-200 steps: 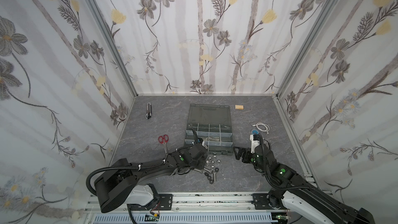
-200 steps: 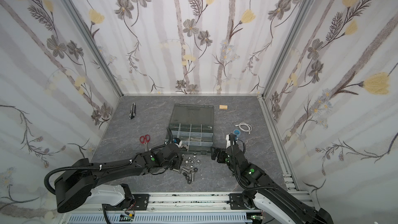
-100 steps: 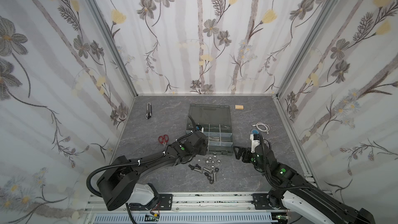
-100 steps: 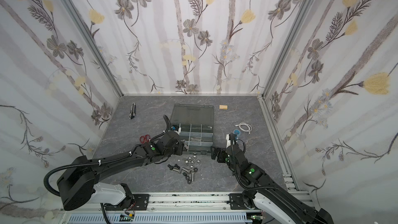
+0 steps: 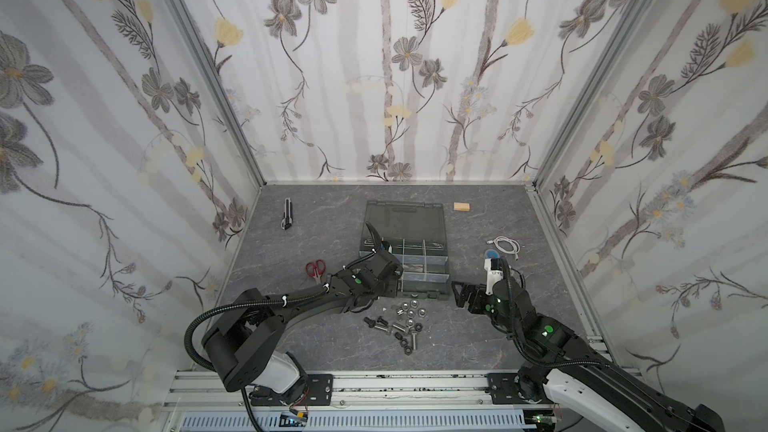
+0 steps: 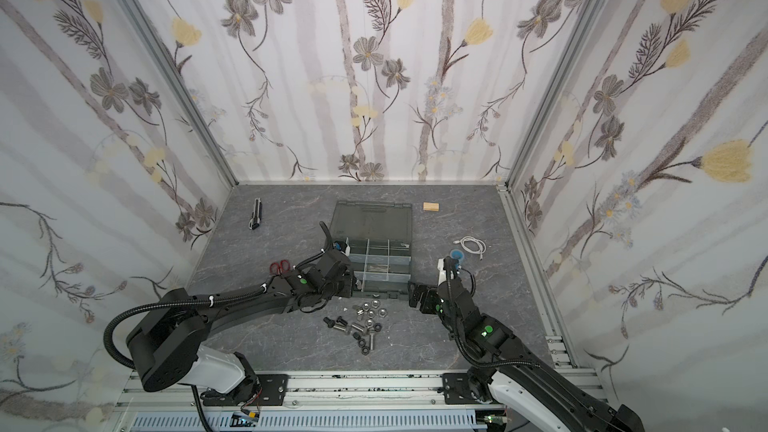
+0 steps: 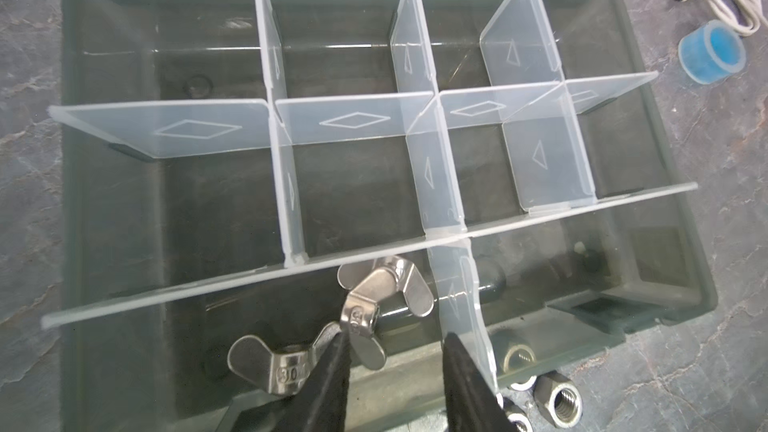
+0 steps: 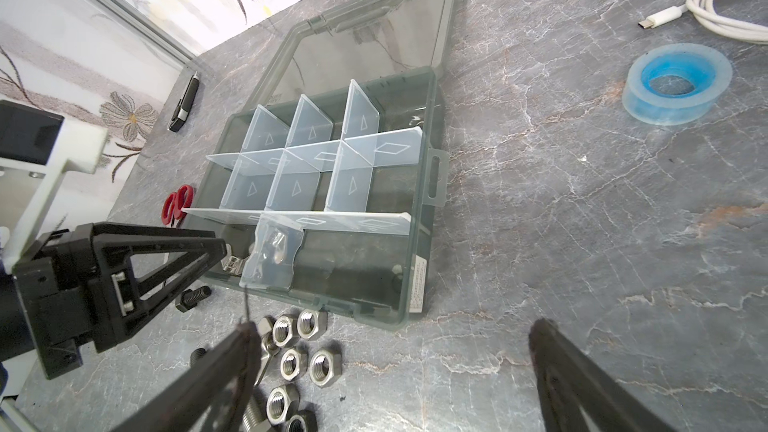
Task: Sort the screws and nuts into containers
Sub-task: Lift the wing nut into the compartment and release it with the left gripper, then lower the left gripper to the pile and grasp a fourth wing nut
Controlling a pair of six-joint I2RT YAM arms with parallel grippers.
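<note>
Your left jaws are standing slightly parted, empty, over the near compartment (image 7: 166, 347) of the case (image 7: 68, 201); a wing nut (image 7: 376, 305) is lying there just off one tip; loose nuts (image 8: 309, 363) and screws (image 5: 380, 323) are lying on the surface (image 8: 582, 243) before the case, nearer your left jaws than your wide-spread right jaws.

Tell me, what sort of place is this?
Most likely a robot test booth, not a home: flower-patterned walls box in a grey tabletop, a left arm and right arm are mounted on a metal rail, and an organizer case sits beside loose nuts and screws.
</note>
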